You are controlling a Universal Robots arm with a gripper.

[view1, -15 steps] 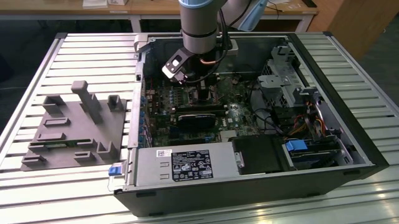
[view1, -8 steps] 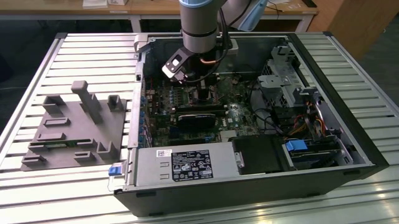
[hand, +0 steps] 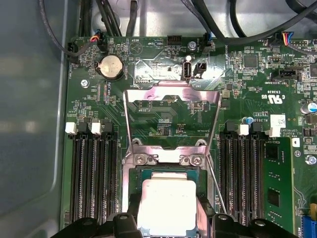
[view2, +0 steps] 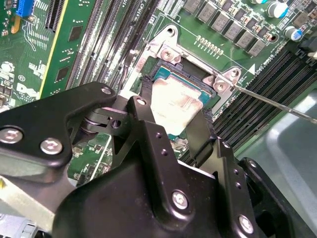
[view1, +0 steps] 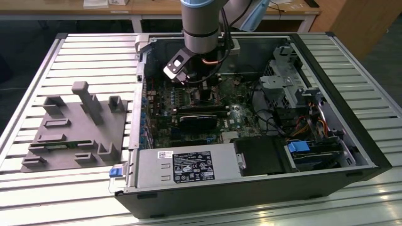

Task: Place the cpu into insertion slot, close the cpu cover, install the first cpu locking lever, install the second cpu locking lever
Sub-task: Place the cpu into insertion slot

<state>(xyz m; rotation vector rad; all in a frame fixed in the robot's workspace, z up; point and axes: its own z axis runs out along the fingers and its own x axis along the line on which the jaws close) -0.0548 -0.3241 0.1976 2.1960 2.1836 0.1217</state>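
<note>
In both wrist views the cpu (hand: 168,203) (view2: 176,106), a flat square with a silvery top, lies level in or just over the insertion slot (hand: 163,172) on the green board. My gripper (hand: 168,225) (view2: 176,124) is shut on it, one black finger (hand: 128,225) against each of two opposite edges. The cpu cover (hand: 168,90), a thin metal frame with a square window, is swung open and stands away from the socket beyond its hinge. A thin wire locking lever (view2: 277,101) (hand: 215,183) sticks out loose beside the socket. In the exterior view the gripper (view1: 199,87) reaches down into the open computer case.
Long black memory slots (hand: 94,178) (hand: 242,178) flank the socket on both sides. A black block (view1: 199,121) sits on the board in front of the arm. The power supply (view1: 182,167), drive cage (view1: 295,80) and cables crowd the case. A grey fixture (view1: 75,127) stands outside at the exterior view's left.
</note>
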